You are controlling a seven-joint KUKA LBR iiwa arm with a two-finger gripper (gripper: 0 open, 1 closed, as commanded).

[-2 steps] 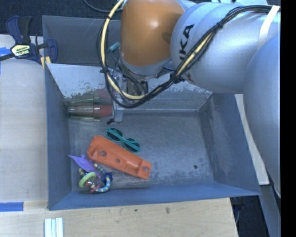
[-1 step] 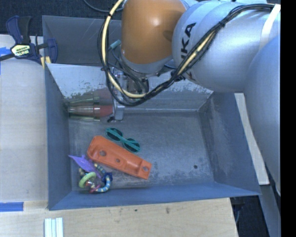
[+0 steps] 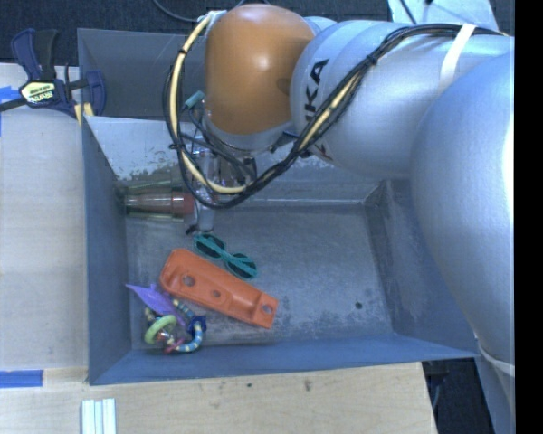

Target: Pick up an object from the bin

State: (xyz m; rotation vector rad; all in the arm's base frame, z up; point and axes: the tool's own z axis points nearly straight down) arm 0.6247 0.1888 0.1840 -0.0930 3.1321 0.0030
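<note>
My gripper [image 3: 205,208] hangs low at the back left of the bin, mostly hidden under the arm's orange cover and cables. Just to its left, a brown bottle-like thing with a clear end [image 3: 158,203] lies on its side along the back wall, touching or nearly touching the gripper. Right below the gripper lies a small teal piece shaped like a pair of glasses [image 3: 226,253]. Further forward lies a flat orange part with holes [image 3: 219,289], set at a slant.
In the front left corner a purple pointed toy [image 3: 152,296] and a string of coloured rings [image 3: 174,332] lie against the orange part. The arm covers the back right of the bin.
</note>
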